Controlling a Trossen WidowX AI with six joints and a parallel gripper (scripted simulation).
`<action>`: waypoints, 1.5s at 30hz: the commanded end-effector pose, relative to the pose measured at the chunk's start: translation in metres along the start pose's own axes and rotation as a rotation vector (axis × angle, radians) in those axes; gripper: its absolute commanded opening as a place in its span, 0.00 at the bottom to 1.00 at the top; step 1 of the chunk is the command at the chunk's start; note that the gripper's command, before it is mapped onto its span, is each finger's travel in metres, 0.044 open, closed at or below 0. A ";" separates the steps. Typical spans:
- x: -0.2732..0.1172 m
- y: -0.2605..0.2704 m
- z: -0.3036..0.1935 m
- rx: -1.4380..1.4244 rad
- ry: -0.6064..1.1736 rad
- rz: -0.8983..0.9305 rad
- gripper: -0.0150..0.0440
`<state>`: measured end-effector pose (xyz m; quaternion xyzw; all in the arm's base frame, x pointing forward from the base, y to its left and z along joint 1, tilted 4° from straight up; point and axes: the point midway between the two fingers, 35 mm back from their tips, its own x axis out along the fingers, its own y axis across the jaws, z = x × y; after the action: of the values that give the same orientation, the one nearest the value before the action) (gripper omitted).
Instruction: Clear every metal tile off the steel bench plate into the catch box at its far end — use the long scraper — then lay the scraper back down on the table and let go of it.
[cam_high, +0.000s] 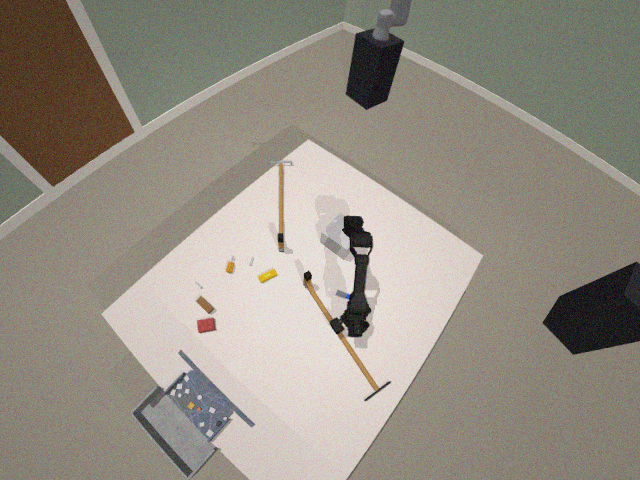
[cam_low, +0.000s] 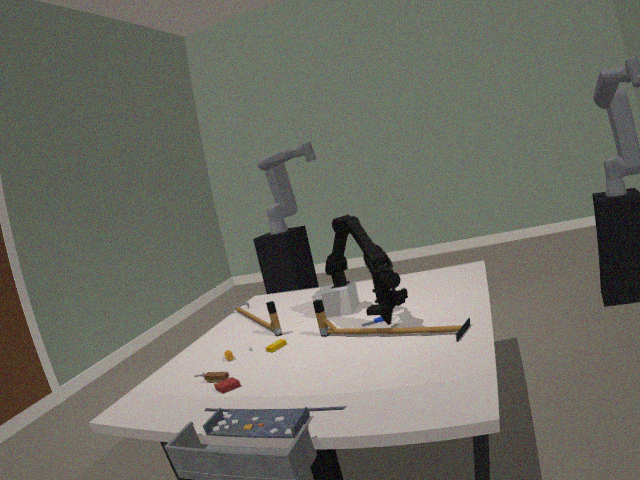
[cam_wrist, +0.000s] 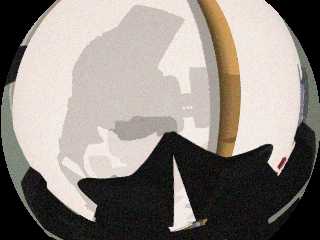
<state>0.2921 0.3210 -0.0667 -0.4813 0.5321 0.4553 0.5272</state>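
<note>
My gripper (cam_high: 355, 330) (cam_low: 388, 319) (cam_wrist: 173, 142) is shut and empty, pointing down above the table beside the long scraper's shaft. The long scraper (cam_high: 356, 356) (cam_low: 423, 329) (cam_wrist: 230, 85) lies on the table, with a wooden shaft, a dark crosswise blade and an upright, black-topped grip. In the wrist view its shaft runs to the right of my fingers. The steel bench plate (cam_high: 199, 379) (cam_low: 297, 419) holds several white tiles (cam_high: 211, 409) (cam_low: 279, 418), with orange and dark pieces among them. The grey catch box (cam_low: 232, 459) adjoins its far end.
A shorter wooden tool (cam_high: 281, 201) lies at the back left. A blue-ended item (cam_high: 348, 296) (cam_low: 378, 320) lies near my arm. A yellow block (cam_high: 267, 275) (cam_low: 276, 345), red block (cam_high: 206, 325) (cam_low: 227, 384) and brown-handled tool (cam_high: 205, 304) lie farther left. A thin bar (cam_high: 240, 414) (cam_low: 330, 408) borders the plate.
</note>
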 end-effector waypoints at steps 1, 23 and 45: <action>0.011 0.002 -0.005 -0.005 0.012 0.002 0.25; 0.011 -0.016 0.000 -0.005 0.011 0.001 0.25; 0.010 -0.038 0.003 -0.005 0.011 -0.001 0.25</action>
<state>0.3242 0.3191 -0.0766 -0.4831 0.5353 0.4547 0.5228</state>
